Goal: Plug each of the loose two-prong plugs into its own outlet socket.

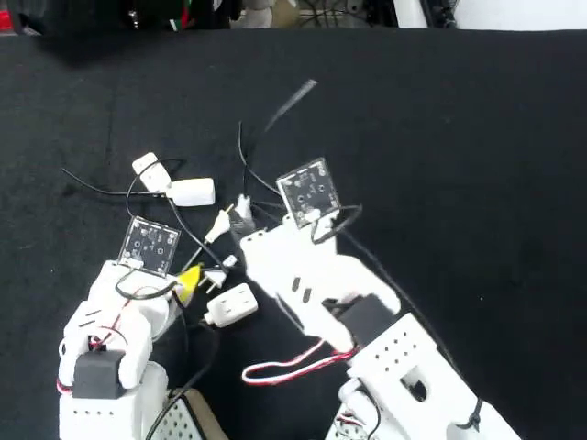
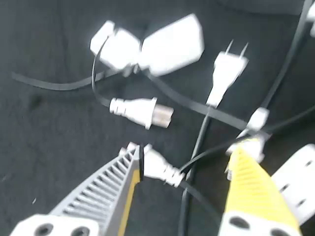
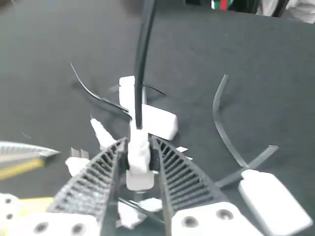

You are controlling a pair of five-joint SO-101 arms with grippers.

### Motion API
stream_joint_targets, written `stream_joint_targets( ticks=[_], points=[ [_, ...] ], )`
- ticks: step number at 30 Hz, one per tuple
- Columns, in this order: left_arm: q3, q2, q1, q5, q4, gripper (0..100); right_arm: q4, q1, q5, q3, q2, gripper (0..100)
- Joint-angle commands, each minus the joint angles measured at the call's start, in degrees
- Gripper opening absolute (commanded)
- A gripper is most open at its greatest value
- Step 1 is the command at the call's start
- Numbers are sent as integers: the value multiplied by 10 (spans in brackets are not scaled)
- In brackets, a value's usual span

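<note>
Right gripper [image 3: 137, 143] is clamping plug [image 3: 138, 174] by its body; likely light, rigid, cord [image 3: 143, 59] dragging | left gripper [image 2: 189, 150] is gaping

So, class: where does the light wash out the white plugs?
High view: the white outlet block glares against the black cloth, which swallows the thin cables. Left wrist view: the large white block is washed out. Right wrist view: the plug in the right gripper looks flat white.
</note>
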Motion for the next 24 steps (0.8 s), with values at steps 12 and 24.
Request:
stream_joint_targets(
  ticks=[12,24],
  points=[
    [-43,-2,56,91,-3,290,-25,-101,-28,30,-10,11],
    [-22,-2,-4,104,-50,290,88,-118,-28,-10,-9,11]
  ],
)
